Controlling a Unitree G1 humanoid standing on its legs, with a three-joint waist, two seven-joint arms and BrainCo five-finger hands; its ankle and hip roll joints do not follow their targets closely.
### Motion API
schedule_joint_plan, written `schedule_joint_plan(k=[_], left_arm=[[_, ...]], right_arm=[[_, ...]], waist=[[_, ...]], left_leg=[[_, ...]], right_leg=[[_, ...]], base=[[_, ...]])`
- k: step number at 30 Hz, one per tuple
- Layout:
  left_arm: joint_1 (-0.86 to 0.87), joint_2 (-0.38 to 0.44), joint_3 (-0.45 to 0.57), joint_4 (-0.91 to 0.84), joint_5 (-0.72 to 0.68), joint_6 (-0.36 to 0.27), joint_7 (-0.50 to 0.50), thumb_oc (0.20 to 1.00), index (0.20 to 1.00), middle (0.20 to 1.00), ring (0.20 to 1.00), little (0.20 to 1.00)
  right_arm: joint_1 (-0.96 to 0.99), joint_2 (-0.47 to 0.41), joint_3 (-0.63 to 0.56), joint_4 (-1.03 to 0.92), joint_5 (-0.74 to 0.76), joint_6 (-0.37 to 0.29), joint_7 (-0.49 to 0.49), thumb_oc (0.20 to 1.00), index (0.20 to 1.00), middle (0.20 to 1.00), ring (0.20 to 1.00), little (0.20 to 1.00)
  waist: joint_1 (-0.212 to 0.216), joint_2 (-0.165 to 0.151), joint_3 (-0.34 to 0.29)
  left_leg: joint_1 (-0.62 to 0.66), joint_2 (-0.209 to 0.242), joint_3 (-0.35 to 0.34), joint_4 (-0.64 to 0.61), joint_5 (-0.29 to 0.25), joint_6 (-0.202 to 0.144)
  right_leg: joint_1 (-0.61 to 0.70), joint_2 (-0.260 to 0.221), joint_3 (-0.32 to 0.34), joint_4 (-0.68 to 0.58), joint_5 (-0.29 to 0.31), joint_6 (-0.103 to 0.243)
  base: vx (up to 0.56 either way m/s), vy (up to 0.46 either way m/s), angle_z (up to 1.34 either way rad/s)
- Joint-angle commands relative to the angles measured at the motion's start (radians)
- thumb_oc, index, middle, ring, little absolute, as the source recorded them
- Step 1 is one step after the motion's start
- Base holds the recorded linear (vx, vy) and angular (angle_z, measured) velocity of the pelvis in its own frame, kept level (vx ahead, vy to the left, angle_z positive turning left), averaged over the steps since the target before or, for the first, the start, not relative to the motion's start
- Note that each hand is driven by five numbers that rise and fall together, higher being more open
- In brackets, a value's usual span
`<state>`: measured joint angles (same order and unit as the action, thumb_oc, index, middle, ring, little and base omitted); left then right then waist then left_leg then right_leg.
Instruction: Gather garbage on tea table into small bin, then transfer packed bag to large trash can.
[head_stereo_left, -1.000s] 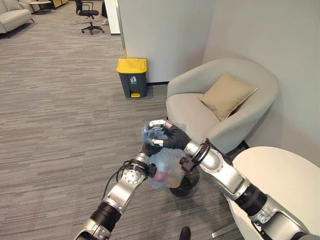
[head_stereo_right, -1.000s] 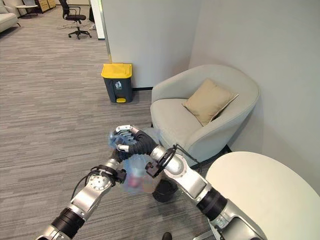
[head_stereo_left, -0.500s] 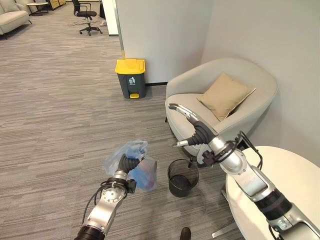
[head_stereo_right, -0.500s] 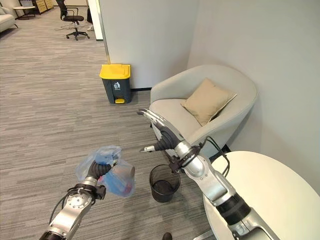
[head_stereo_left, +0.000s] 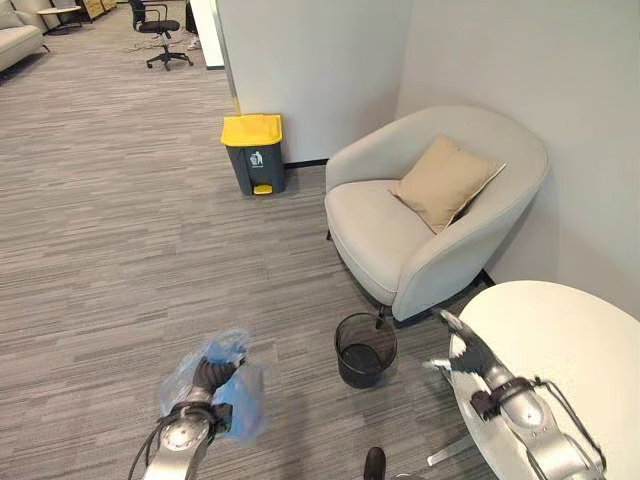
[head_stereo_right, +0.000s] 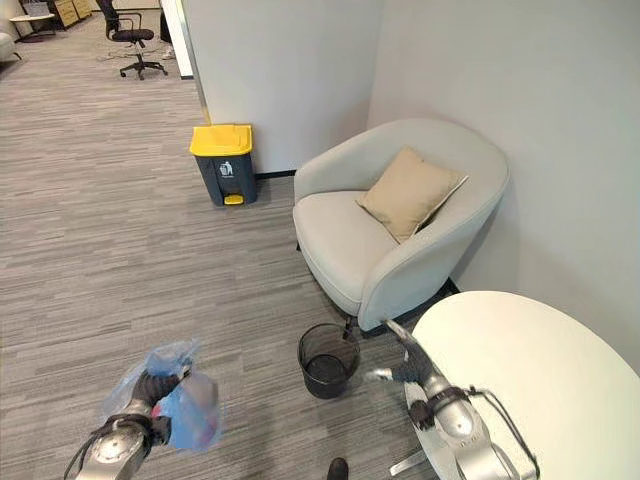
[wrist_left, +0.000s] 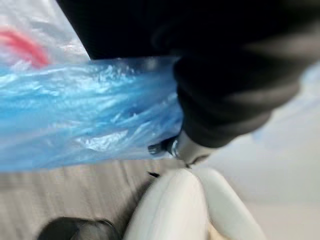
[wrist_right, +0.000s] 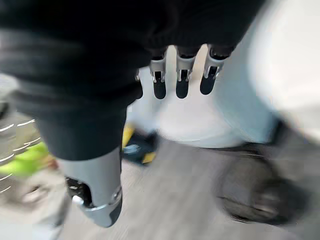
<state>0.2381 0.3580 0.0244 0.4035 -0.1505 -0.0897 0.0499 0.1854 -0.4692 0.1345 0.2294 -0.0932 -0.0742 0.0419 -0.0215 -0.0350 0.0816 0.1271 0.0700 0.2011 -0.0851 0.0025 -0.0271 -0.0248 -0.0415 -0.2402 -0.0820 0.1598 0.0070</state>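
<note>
A blue plastic bag (head_stereo_left: 238, 398) of garbage hangs low over the carpet at the lower left, its gathered neck held in my left hand (head_stereo_left: 205, 381). The left wrist view shows the crinkled blue bag (wrist_left: 85, 110) right against that hand's dark cover. My right hand (head_stereo_left: 462, 355) is at the lower right beside the white round tea table (head_stereo_left: 570, 340), fingers (wrist_right: 181, 75) straight and holding nothing. The small black mesh bin (head_stereo_left: 365, 350) stands on the floor between the hands, with no bag in it. The large grey trash can with a yellow lid (head_stereo_left: 253, 152) stands by the far wall.
A pale grey armchair (head_stereo_left: 420, 215) with a tan cushion (head_stereo_left: 443, 181) stands against the wall behind the small bin. An office chair (head_stereo_left: 155, 28) and a sofa (head_stereo_left: 18, 40) are far back on the grey carpet. Open carpet lies between the bag and the trash can.
The right hand let go of the bag and drew back down to the table's edge. The left hand carried the bag lower and to the left, away from the small bin. The camera shifted.
</note>
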Motion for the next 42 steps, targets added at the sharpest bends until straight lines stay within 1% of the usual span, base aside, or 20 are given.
schedule_joint_plan(k=[1,5,6,8,10,11,13,14,15,17,19,20,23,27,34,37,38,39,41,42], left_arm=[[-0.012,0.047,0.046,-0.002,-0.04,-0.054,-0.041,0.2,0.2,0.2,0.2,0.2],[0.023,0.031,0.087,0.042,-0.081,-0.047,-0.053,0.2,0.2,0.2,0.2,0.2],[-0.025,0.038,0.067,0.039,-0.084,-0.051,-0.038,0.2,0.2,0.2,0.2,0.2],[-0.064,0.049,0.041,0.044,-0.079,-0.054,-0.039,0.2,0.2,0.2,0.2,0.2],[-0.079,0.051,0.024,0.051,-0.075,-0.055,-0.043,0.2,0.2,0.2,0.2,0.2],[-0.086,0.051,0.012,0.058,-0.071,-0.056,-0.037,0.2,0.2,0.2,0.2,0.2],[-0.089,0.05,0.008,0.06,-0.065,-0.055,-0.034,0.2,0.2,0.2,0.2,0.2],[-0.095,0.056,0.007,0.059,-0.061,-0.056,-0.029,0.2,0.2,0.2,0.2,0.2],[-0.097,0.061,0.007,0.055,-0.059,-0.055,-0.026,0.2,0.2,0.2,0.2,0.2],[-0.118,0.086,0.005,0.054,-0.046,-0.056,-0.024,0.2,0.2,0.2,0.2,0.2],[-0.139,0.097,-0.005,0.055,-0.04,-0.06,-0.016,0.2,0.2,0.2,0.2,0.2],[-0.142,0.098,-0.011,0.046,-0.043,-0.061,-0.016,0.2,0.2,0.2,0.2,0.2],[-0.147,0.1,-0.014,0.044,-0.045,-0.064,-0.014,0.2,0.2,0.2,0.2,0.2],[-0.158,0.091,-0.019,0.058,-0.041,-0.06,-0.015,0.2,0.2,0.2,0.2,0.2],[-0.165,0.077,-0.036,0.066,-0.024,-0.059,-0.016,0.2,0.2,0.2,0.2,0.2],[-0.161,0.067,-0.045,0.065,-0.02,-0.058,-0.019,0.2,0.2,0.2,0.2,0.2],[-0.16,0.066,-0.045,0.065,-0.02,-0.058,-0.019,0.2,0.2,0.2,0.2,0.2],[-0.15,0.06,-0.049,0.068,-0.024,-0.059,-0.022,0.2,0.2,0.2,0.2,0.2],[-0.151,0.056,-0.048,0.066,-0.033,-0.062,-0.02,0.2,0.2,0.2,0.2,0.2],[-0.151,0.056,-0.047,0.066,-0.033,-0.062,-0.02,0.2,0.2,0.2,0.2,0.2]], right_arm=[[-0.051,0.018,-0.037,-0.01,0.063,-0.037,-0.007,1.0,1.0,1.0,1.0,1.0],[-0.02,0.06,-0.108,0.059,0.121,-0.04,-0.039,1.0,1.0,1.0,1.0,1.0],[-0.038,0.064,-0.121,0.058,0.131,-0.043,-0.067,1.0,1.0,1.0,1.0,1.0],[-0.045,0.066,-0.117,0.071,0.131,-0.045,-0.085,1.0,1.0,1.0,1.0,1.0],[-0.051,0.067,-0.108,0.076,0.125,-0.041,-0.088,1.0,1.0,1.0,1.0,1.0],[-0.058,0.066,-0.098,0.083,0.117,-0.037,-0.093,1.0,1.0,1.0,1.0,1.0],[-0.069,0.074,-0.085,0.092,0.109,-0.032,-0.096,1.0,1.0,1.0,1.0,1.0],[-0.084,0.084,-0.073,0.102,0.105,-0.028,-0.098,1.0,1.0,1.0,1.0,1.0],[-0.091,0.089,-0.065,0.107,0.101,-0.026,-0.1,1.0,1.0,1.0,1.0,1.0],[-0.097,0.103,-0.063,0.105,0.099,-0.026,-0.102,1.0,1.0,1.0,1.0,1.0],[-0.108,0.107,-0.056,0.109,0.103,-0.027,-0.108,1.0,1.0,1.0,1.0,1.0],[-0.106,0.105,-0.054,0.102,0.106,-0.025,-0.106,1.0,1.0,1.0,1.0,1.0],[-0.123,0.094,-0.047,0.105,0.113,-0.03,-0.11,1.0,1.0,1.0,1.0,1.0],[-0.124,0.084,-0.048,0.104,0.113,-0.028,-0.111,1.0,1.0,1.0,1.0,1.0],[-0.099,0.076,-0.053,0.095,0.111,-0.027,-0.107,1.0,1.0,1.0,1.0,1.0],[-0.079,0.061,-0.068,0.099,0.11,-0.031,-0.11,1.0,1.0,1.0,1.0,1.0],[-0.078,0.061,-0.068,0.099,0.11,-0.031,-0.11,1.0,1.0,1.0,1.0,1.0],[-0.068,0.048,-0.08,0.107,0.126,-0.037,-0.11,1.0,1.0,1.0,1.0,1.0],[-0.064,0.043,-0.084,0.116,0.138,-0.039,-0.112,1.0,1.0,1.0,1.0,1.0],[-0.064,0.043,-0.084,0.116,0.138,-0.039,-0.112,1.0,1.0,1.0,1.0,1.0]], waist=[[-0.002,-0.025,-0.022],[0.01,-0.028,0.042],[0.015,-0.03,0.084],[0.006,-0.025,0.09],[-0.002,-0.022,0.086],[-0.001,-0.018,0.085],[0.001,-0.021,0.083],[0.005,-0.027,0.088],[0.01,-0.024,0.089],[0.012,-0.035,0.105],[0.002,-0.033,0.123],[-0.011,-0.028,0.129],[-0.017,-0.021,0.146],[-0.041,-0.022,0.157],[-0.07,-0.025,0.144],[-0.093,-0.016,0.109],[-0.095,-0.014,0.108],[-0.113,0.005,0.083],[-0.119,0.002,0.075],[-0.12,0.001,0.074]], left_leg=[[-0.053,-0.024,-0.052,0.036,-0.044,-0.017],[-0.149,-0.026,-0.079,0.151,-0.063,-0.021],[-0.256,-0.017,-0.046,0.246,-0.063,-0.036],[-0.267,0.011,0.036,0.276,-0.08,-0.028],[-0.262,0.015,0.06,0.273,-0.088,-0.018],[-0.252,0.014,0.048,0.276,-0.12,-0.019],[-0.244,0.003,0.046,0.26,-0.126,-0.008],[-0.252,-0.015,0.056,0.251,-0.11,0.015],[-0.239,-0.021,0.044,0.25,-0.14,0.017],[-0.237,-0.044,0.047,0.243,-0.133,0.043],[-0.224,-0.057,0.03,0.239,-0.139,0.053],[-0.208,-0.076,0.01,0.226,-0.144,0.062],[-0.18,-0.095,-0.011,0.202,-0.156,0.073],[-0.128,-0.135,-0.064,0.181,-0.188,0.08],[-0.036,-0.149,-0.134,0.178,-0.252,0.049],[-0.01,-0.114,-0.143,0.208,-0.277,0.006],[-0.01,-0.113,-0.144,0.209,-0.278,0.005],[-0.023,-0.057,-0.123,0.319,-0.23,-0.039],[-0.069,-0.037,-0.11,0.424,-0.166,-0.056],[-0.07,-0.038,-0.111,0.424,-0.165,-0.056]], right_leg=[[0.077,-0.038,0.048,0.056,-0.208,0.09],[0.044,-0.05,0.034,0.086,-0.222,0.078],[0.003,-0.081,-0.028,0.111,-0.22,0.073],[-0.006,-0.1,-0.086,0.122,-0.222,0.074],[-0.004,-0.109,-0.108,0.126,-0.221,0.078],[0.013,-0.113,-0.108,0.137,-0.241,0.09],[0.013,-0.128,-0.105,0.148,-0.241,0.101],[-0.01,-0.152,-0.105,0.179,-0.225,0.104],[-0.015,-0.16,-0.091,0.217,-0.247,0.117],[-0.06,-0.193,-0.068,0.313,-0.231,0.123],[-0.112,-0.174,-0.01,0.383,-0.22,0.125],[-0.151,-0.128,0.063,0.382,-0.219,0.121],[-0.216,-0.105,0.079,0.359,-0.187,0.115],[-0.308,-0.072,0.109,0.278,-0.124,0.131],[-0.34,-0.085,0.047,0.206,-0.088,0.143],[-0.296,-0.089,0.045,0.204,-0.092,0.122],[-0.295,-0.088,0.043,0.203,-0.093,0.122],[-0.225,-0.05,0.039,0.183,-0.126,0.095],[-0.181,-0.027,0.054,0.153,-0.143,0.074],[-0.182,-0.028,0.053,0.153,-0.143,0.074]], base=[[-0.03,-0.02,0.03],[-0.17,-0.016,0.25],[-0.35,0.035,0.57],[-0.14,0.075,1.54],[0.1,0.13,1.01],[0.2,0.197,0.55],[0.11,0.248,0.59],[0.1,0.298,0.32],[0.1,0.29,0.05],[0.07,0.236,-0.05],[0.09,0.193,0.15],[0.22,0.187,0.26],[0.16,0.087,0.19],[0.3,0.038,0.22],[0.3,-0.089,0.49],[0.32,-0.199,0.77],[0.38,-0.244,0.97],[0.36,-0.211,0.66],[0.27,-0.169,-0.01],[0.13,-0.108,-0.44]])
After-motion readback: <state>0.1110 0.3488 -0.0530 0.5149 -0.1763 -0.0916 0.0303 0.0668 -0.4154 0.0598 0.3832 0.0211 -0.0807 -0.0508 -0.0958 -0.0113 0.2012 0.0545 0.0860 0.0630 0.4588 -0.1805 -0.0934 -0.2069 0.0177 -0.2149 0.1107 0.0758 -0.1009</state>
